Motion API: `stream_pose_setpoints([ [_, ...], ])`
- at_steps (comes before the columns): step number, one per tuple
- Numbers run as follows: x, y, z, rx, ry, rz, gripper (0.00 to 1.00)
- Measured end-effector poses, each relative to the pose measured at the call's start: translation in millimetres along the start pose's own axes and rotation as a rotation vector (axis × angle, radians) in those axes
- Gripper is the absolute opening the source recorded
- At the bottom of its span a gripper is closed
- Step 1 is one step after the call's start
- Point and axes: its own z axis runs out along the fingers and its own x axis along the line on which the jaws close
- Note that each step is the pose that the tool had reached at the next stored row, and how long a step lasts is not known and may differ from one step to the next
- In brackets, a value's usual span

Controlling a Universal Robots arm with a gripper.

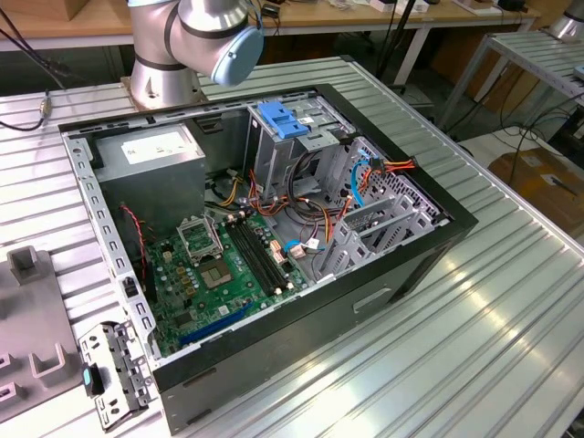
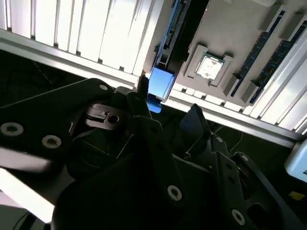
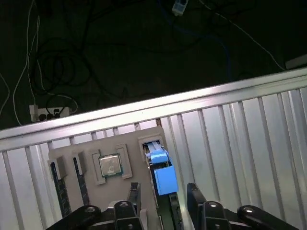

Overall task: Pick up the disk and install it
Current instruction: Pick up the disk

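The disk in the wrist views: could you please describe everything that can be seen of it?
The disk stands on edge in a slot of a pale grey holder on the ribbed metal table. In both wrist views it shows edge-on: a bright blue plastic end and a thin dark edge behind it. The open tool hovers above the blue end, apparently without touching it.

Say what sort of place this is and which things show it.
Probably a robotics lab: a robot arm stands on a ribbed metal table beside an open computer case, with wooden workbenches behind.

Ribbed shiny metal table [image 1: 511,301], disk [image 3: 163,178] edged in smooth blue plastic, matt black fingers [image 3: 195,203].
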Motion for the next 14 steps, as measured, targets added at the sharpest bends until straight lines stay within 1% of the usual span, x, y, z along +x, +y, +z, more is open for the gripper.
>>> stream_pose_setpoints([
  [1, 0.1, -0.1, 1.8, -0.0006, 0.0000, -0.012, 0.60],
  [2, 0.1, -0.1, 3.7, -0.0011, -0.0001, -0.024, 0.60],
  [3, 0.2, -0.1, 7.4, -0.0021, -0.0003, -0.046, 0.66],
  [4, 0.0, 0.0, 11.5, -0.0030, -0.0004, -0.068, 0.66],
  [5, -0.6, 0.1, 14.7, -0.0037, -0.0005, -0.081, 0.66],
  [9, -1.5, 0.5, 22.4, -0.0049, -0.0006, -0.105, 0.66],
  [10, -2.5, 0.7, 26.0, -0.0052, -0.0006, -0.113, 0.66],
  [13, -3.6, 0.9, 33.1, -0.0056, -0.0009, -0.127, 0.66],
  [14, -3.5, 1.3, 37.5, -0.0060, -0.0010, -0.133, 0.65],
])
